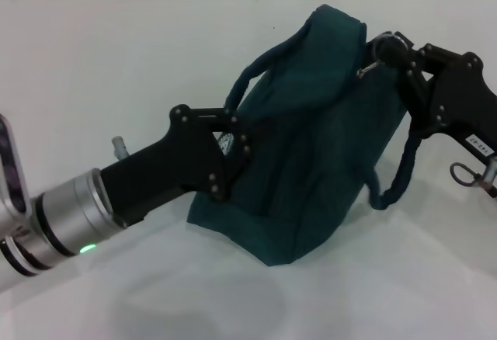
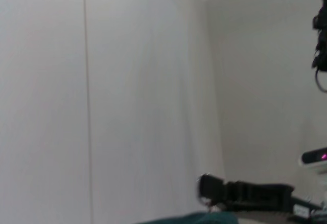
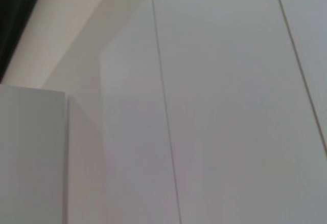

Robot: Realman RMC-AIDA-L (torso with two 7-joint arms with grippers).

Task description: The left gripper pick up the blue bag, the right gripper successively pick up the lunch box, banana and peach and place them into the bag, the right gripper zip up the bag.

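Two tools on upright bag (image 1: pixel 311 146), top ridge running away from camera.

- From the head camera we look forward and down, fairly close, on the blue bag (image 1: pixel 311 138), with the left gripper (image 1: pixel 233 150) and right gripper (image 1: pixel 392 53) against its two sides.
- From the left wrist we face away beyond the gripper, toward a pale wall (image 2: pixel 102 91); it shares a sliver of bag (image 2: pixel 196 219) and the right gripper with the head view.
- From the right wrist we see only pale wall panels (image 3: pixel 219 111), nothing shared.
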